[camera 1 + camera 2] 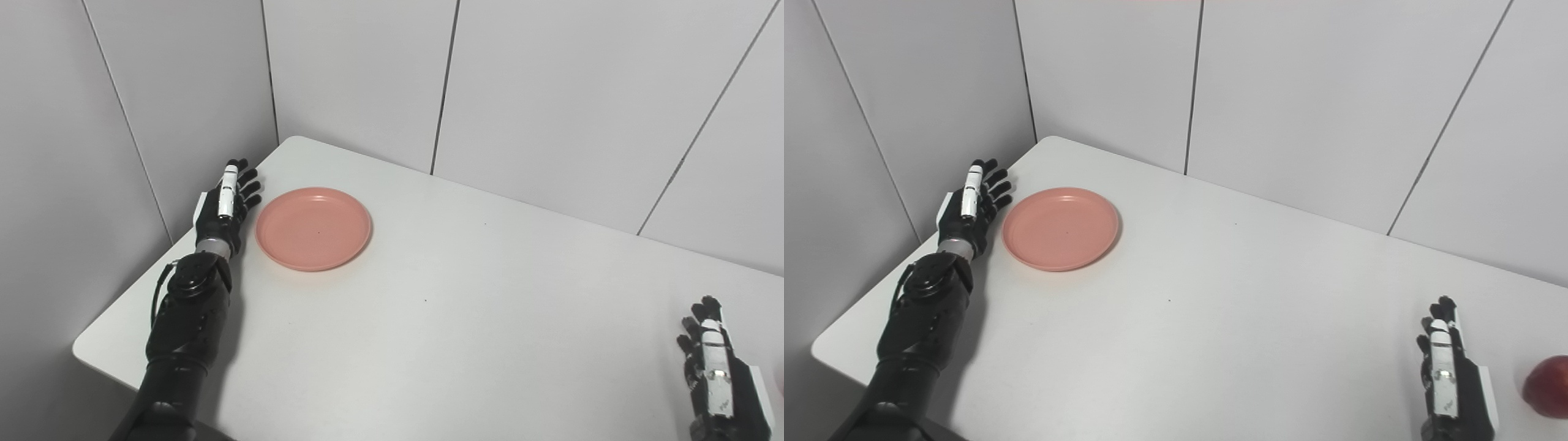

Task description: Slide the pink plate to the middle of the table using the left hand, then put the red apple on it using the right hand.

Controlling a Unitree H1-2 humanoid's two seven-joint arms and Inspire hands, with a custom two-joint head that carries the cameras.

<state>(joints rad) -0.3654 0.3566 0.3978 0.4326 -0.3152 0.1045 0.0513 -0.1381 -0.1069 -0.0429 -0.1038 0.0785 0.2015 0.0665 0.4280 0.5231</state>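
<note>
The pink plate (313, 228) lies flat at the far left of the white desk (465, 306), close to the corner by the wall panels (551, 92) and well away from the middle. The left hand (227, 205) stands edge-on just to the left of the plate, fingers extended and slightly spread, holding nothing; whether it touches the rim I cannot tell, but at most a thin gap shows between them. The right hand (1448, 373) waits at the near right, also with fingers extended and empty, and the red apple (1546, 387) sits just to its right at the edge of the right eye view.

The step in hand looks to be the slide, barely begun if at all. To do it well, the left hand should meet the plate's left rim low, near the desk surface, so the push does not tip the shallow plate or ride over its lip. The push should run rightward and toward the near side, through the plate's centre line, or the plate will likely spin off the fingers. A slow, steady sweep suits a smooth plate on a smooth desk, stopping at the middle where the right hand can reach.
</note>
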